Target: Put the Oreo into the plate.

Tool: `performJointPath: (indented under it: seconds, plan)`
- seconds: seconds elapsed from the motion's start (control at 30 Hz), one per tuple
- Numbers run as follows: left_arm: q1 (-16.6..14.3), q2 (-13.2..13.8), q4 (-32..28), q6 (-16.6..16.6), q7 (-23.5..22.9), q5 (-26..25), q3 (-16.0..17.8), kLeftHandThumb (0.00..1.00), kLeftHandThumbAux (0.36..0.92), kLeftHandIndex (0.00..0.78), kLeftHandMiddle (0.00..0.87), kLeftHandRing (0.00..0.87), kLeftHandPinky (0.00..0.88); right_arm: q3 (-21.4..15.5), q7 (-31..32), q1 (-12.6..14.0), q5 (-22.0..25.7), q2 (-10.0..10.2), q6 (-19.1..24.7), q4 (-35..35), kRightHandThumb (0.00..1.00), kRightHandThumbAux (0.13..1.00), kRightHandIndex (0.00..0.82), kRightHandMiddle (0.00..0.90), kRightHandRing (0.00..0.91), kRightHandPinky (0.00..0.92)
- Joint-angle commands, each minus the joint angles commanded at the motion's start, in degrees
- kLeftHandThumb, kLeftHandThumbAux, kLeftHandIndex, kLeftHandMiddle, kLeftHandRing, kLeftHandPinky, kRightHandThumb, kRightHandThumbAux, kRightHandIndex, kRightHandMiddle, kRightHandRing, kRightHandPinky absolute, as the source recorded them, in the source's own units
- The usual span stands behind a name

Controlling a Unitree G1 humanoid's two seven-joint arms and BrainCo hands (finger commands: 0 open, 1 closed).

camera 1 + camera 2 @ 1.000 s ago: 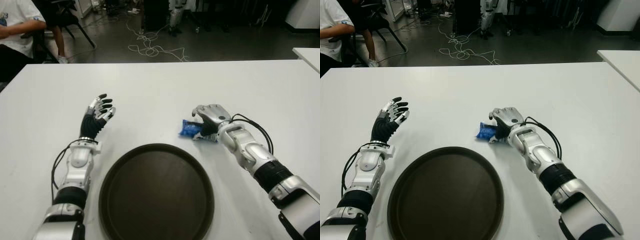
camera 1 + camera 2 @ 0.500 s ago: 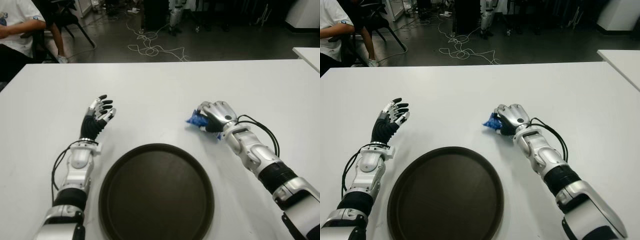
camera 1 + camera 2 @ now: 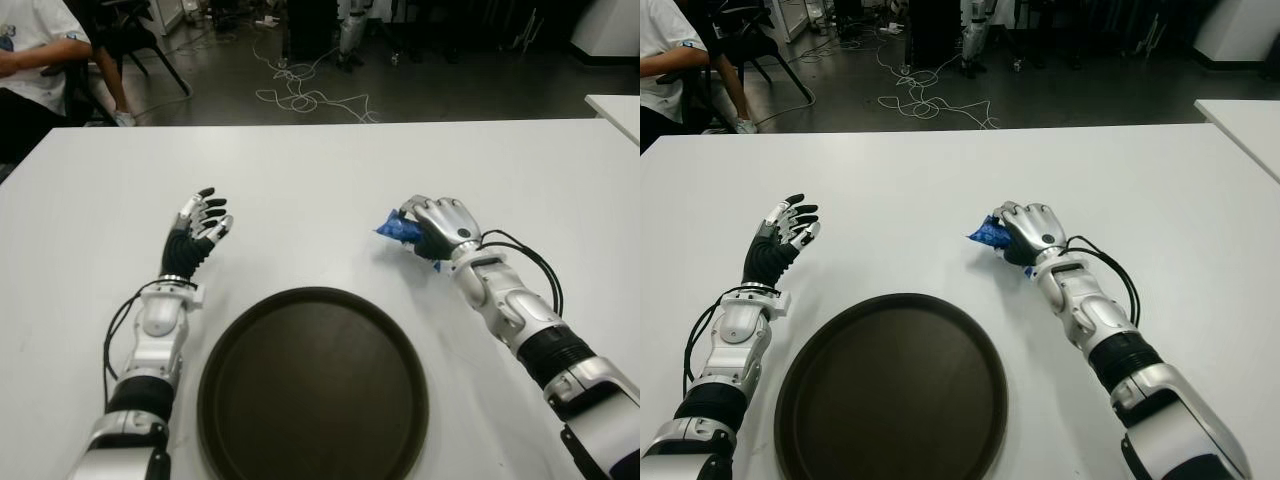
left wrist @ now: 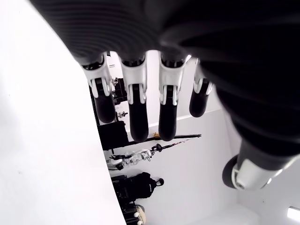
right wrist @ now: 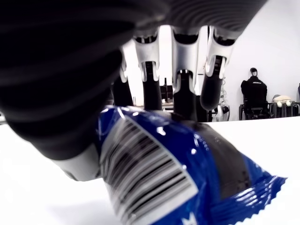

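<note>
The Oreo is a small blue packet (image 3: 397, 228) with a barcode (image 5: 150, 176). My right hand (image 3: 437, 224) is curled over it, fingers (image 5: 185, 96) wrapped on the wrapper, a little above the white table (image 3: 320, 170) beyond the plate's far right side. The plate (image 3: 313, 385) is a round dark brown tray near the front edge, with nothing on it. My left hand (image 3: 197, 225) shows to the plate's far left, fingers (image 4: 136, 103) spread and holding nothing.
A second white table's corner (image 3: 615, 108) shows at the far right. Beyond the table, cables (image 3: 300, 95) lie on the dark floor, and a seated person (image 3: 35, 60) is at the far left.
My right hand has closed on the blue packet and moved it a little to the right and farther from me, lifting it slightly. The left hand has stayed still.
</note>
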Motion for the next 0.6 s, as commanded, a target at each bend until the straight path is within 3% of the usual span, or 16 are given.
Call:
performJointPath:
  seconds: [0.6]
  plan:
    - [0.02, -0.24, 0.07, -0.17, 1.01, 0.25, 0.01, 0.147, 0.625, 0.153, 0.242, 0.23, 0.212, -1.82, 0.73, 0.72, 1.31, 0.3, 0.91, -1.48, 0.399, 0.774, 0.663, 0.789, 0.79, 0.772]
